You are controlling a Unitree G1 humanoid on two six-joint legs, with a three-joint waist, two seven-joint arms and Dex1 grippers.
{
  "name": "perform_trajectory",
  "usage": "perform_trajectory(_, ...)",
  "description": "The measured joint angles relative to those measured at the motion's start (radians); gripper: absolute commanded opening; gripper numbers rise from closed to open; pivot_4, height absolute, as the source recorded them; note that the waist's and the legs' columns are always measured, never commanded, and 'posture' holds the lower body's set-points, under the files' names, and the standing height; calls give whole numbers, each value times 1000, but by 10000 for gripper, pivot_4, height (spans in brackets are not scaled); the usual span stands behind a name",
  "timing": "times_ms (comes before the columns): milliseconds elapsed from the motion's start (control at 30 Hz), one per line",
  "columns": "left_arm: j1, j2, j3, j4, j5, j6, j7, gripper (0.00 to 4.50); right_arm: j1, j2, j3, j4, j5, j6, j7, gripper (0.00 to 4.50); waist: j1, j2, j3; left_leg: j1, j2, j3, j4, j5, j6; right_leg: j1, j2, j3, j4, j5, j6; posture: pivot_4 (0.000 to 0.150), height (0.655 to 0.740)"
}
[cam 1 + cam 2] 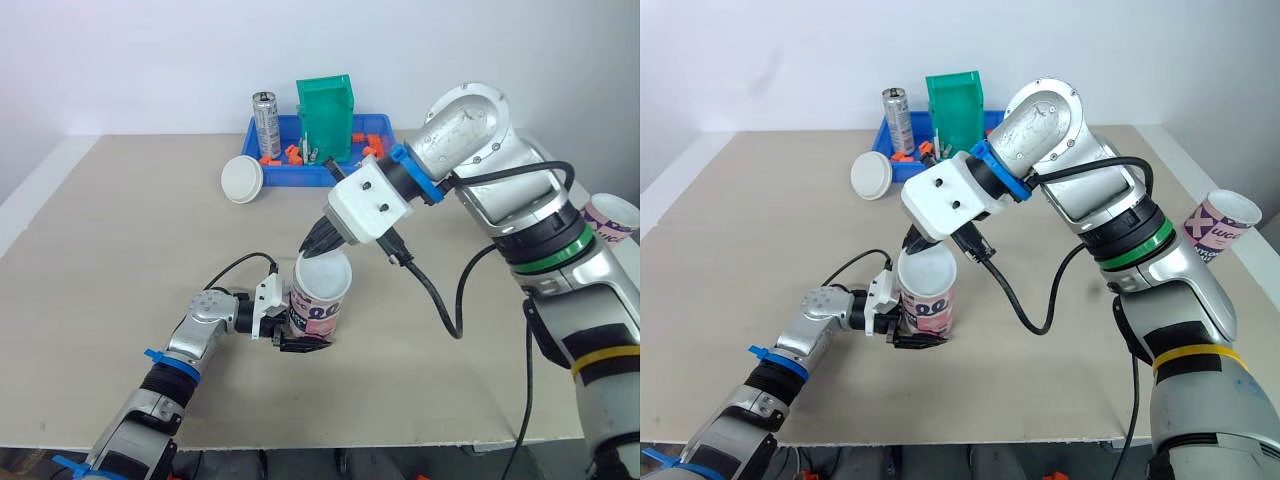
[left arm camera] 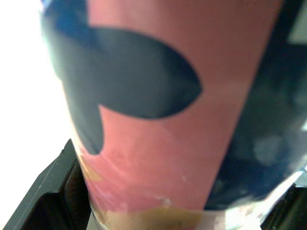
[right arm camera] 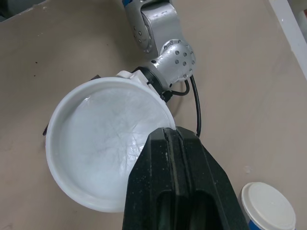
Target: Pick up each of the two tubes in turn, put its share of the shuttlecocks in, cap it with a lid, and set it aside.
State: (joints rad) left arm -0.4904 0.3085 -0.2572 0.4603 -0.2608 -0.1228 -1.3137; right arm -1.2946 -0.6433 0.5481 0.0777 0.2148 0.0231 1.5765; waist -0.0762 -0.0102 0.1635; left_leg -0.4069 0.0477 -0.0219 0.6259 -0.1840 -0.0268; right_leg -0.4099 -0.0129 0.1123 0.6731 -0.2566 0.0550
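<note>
Left wrist view, tube: the pink and navy tube (image 2: 158,143) stood close against the camera, with a black finger (image 2: 43,191) at each side of its base.
Tube place: it stood upright on the tabletop (image 1: 120,250), near the front edge and about midway along it.
Left gripper (image 1: 305,338): clamped on the lower part of that tube from the left side, one finger on each side.
White lid (image 1: 322,270): lay over the tube's mouth, a little tilted. Whether it was pressed fully home could not be told.
Right gripper (image 3: 168,139): reached down from the far right, fingers pinched together on the lid's rim at its far side.
Capped tube (image 1: 610,218): stood near the right edge of the tabletop with a white lid already on it, well apart from both grippers.
Loose lid (image 1: 242,179): leaned against the left front corner of the blue tray (image 1: 300,178), toward the far edge.
Blue tray: sat at the far edge of the tabletop, about midway along it.
Tray contents: a green bin (image 1: 325,115) stood upright, a metal can (image 1: 266,125) stood at its left end, and small orange pieces (image 1: 294,153) lay between them.
</note>
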Motion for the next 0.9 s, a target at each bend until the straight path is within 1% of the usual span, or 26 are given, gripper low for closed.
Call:
perform_trajectory(333, -2, 0, 0, -2, 0, 0, 0, 39532, 14, -11, 7, -6, -3, -8, 0, 228, 0, 0, 0, 0, 0, 0, -5, 0, 0, 1, 0, -1, -6, 0, 0, 1500, 7083)
perform_trajectory(533, -2, 0, -1, -3, -1, 0, 0, 39532, 29, -8, 29, -6, -70, -100, -2, 228, 0, 0, 0, 0, 0, 0, -5, 0, 0, 1, 0, -1, -7, 0, 0, 1500, 7083)
perform_trajectory(600, -2, 0, 0, -3, 0, 1, 1, 39532, 29, 5, 27, -3, -98, -134, -3, 6816, 0, 0, 0, 0, 0, 0, -5, 0, 0, 1, 0, -1, -7, 0, 0, 1500, 7083)
perform_trajectory(633, -2, 0, 0, -3, 0, 3, 2, 39532, 31, 10, 27, 0, -111, -144, -3, 8182, 0, 0, 0, 0, 0, 0, -5, 0, 0, 1, 0, -1, -7, 0, 0, 1500, 7083)
perform_trajectory(667, -1, 0, 0, -3, 0, 3, 3, 39532, 33, 17, 27, 7, -122, -153, -3, 13465, 0, 0, 0, 0, 0, 0, -5, 0, 0, 1, 0, -1, -7, 0, 0, 1500, 7083)
perform_trajectory(700, -1, 0, 0, -3, 0, 3, 4, 39532, 36, 20, 27, 9, -126, -158, -4, 16372, 0, 0, 0, 0, 0, 0, -5, 0, 0, 1, 0, -1, -7, 0, 0, 1500, 7083)
perform_trajectory(733, 0, 0, 1, -3, 0, 3, 4, 39532, 38, 35, 17, 14, -139, -164, -9, 22429, 0, 0, -1, 1, 0, 0, -5, 0, 0, 2, 0, -1, -7, 0, 0, 1500, 7083)
perform_trajectory(767, 0, 0, 0, -3, 0, 3, 5, 39532, 38, 38, 14, 14, -142, -165, -9, 24614, 0, 1, -1, 1, 0, 0, -6, 0, 0, 2, 0, -1, -7, 0, 0, 1500, 7083)
perform_trajectory(900, 3, 0, 2, -4, 0, 3, 6, 39532, 55, 65, -4, 14, -150, -155, -9, 24614, 0, 0, -1, 1, 0, 0, -6, 0, 0, 2, 0, -1, -7, 0, 0, 1500, 7083)
